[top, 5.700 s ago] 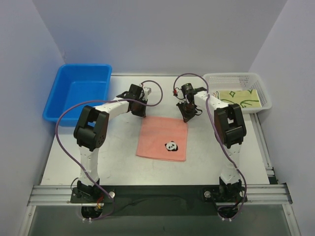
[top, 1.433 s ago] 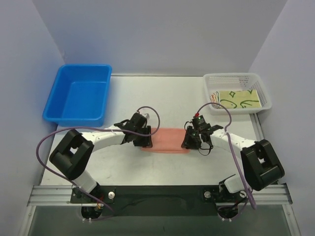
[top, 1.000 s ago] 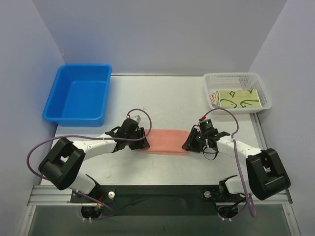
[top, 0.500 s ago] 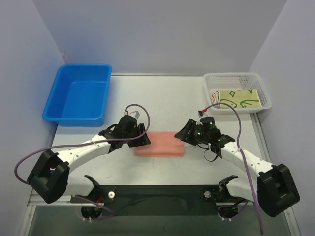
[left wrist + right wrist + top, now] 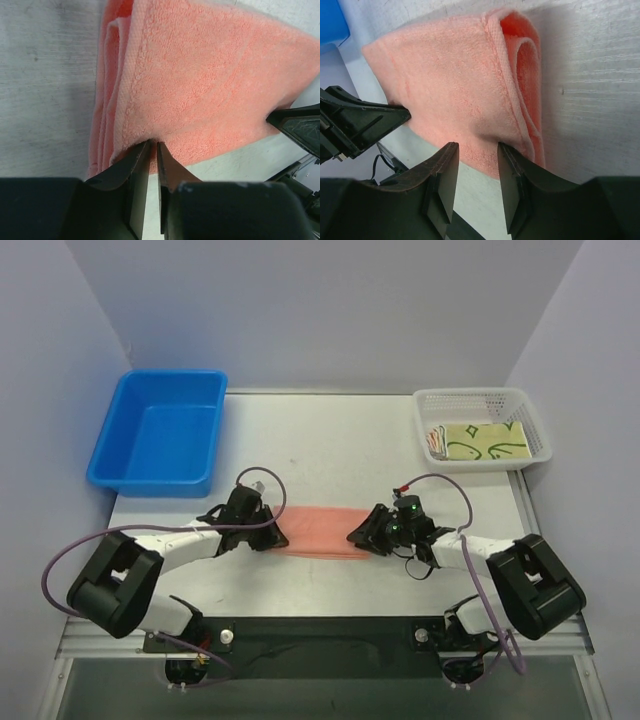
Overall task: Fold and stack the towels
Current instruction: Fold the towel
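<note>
A salmon-pink towel (image 5: pixel 318 528) lies folded into a long strip on the table between the two arms. My left gripper (image 5: pixel 272 535) is at its left end. In the left wrist view the towel (image 5: pixel 210 75) shows stacked layers, and the left gripper (image 5: pixel 153 143) is slightly open at its near edge. My right gripper (image 5: pixel 358 537) is at the right end. In the right wrist view it (image 5: pixel 477 146) stands open, straddling the near edge of the towel (image 5: pixel 445 75), one fingertip (image 5: pixel 506 148) pressing the cloth. A pale green towel (image 5: pixel 487 440) with dark outlines lies in the white basket (image 5: pixel 478 398).
A blue bin (image 5: pixel 205 430) stands at the back left. The white basket holds a bit of coloured cloth (image 5: pixel 436 437) beside the green towel. The black rail (image 5: pixel 320 635) with both arm bases runs along the near edge.
The flat towel has been folded into a strip. In the last half second both grippers began to open at the strip's ends, the left jaws slightly open at its near edge.
</note>
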Robot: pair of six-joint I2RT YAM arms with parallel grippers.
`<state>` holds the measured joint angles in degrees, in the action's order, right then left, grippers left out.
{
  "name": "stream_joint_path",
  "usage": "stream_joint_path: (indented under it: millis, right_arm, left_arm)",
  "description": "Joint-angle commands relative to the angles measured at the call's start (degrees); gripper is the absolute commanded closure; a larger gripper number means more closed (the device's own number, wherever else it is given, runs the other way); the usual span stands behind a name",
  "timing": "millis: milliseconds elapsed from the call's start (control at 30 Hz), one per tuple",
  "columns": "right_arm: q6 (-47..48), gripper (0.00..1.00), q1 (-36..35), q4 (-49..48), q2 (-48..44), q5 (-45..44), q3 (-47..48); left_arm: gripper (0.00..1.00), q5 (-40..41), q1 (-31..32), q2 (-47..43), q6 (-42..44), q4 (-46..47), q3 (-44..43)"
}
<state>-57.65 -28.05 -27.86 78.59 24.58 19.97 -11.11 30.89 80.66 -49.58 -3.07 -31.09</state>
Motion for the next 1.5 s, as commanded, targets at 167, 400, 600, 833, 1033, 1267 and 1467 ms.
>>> stream_joint_path:
  millis: [167,400,600,833,1033,1267,1467]
  right_arm:
    - [1.5,0.53,0.4,-1.4,-5.9,-1.2,2.5]
    - [2.3,0.23,-0.6,-15.0,-0.9,-0.9,10.4]
    - [1.2,0.16,-0.8,-26.8,10.2,-1.6,14.1]
    - [-0.4,0.16,-0.2,-38.0,22.5,-3.1,11.6]
    - [-3.4,0.16,4.5,-51.2,30.9,-3.7,3.0]
    - [-3.1,0.14,7.9,-52.7,24.6,-0.8,0.4]
    - [1.1,0.14,6.0,-37.9,10.1,0.6,3.1]
  left_arm:
    - [0.59,3.2,2.8,-7.8,0.7,-3.4,-1.2]
    - [0.43,6.3,4.8,-10.4,1.0,6.0,-7.8]
    - [0.37,5.2,2.9,-1.5,0.7,17.9,-9.8]
    - [0.46,4.8,-2.3,10.1,-2.4,28.7,-3.1]
    - [0.49,1.2,-7.2,17.2,-5.3,38.5,4.6]
    - [0.50,0.6,-7.3,12.4,-5.7,41.8,7.1]
    - [0.50,1.8,-6.6,-2.1,-3.5,32.2,5.0]
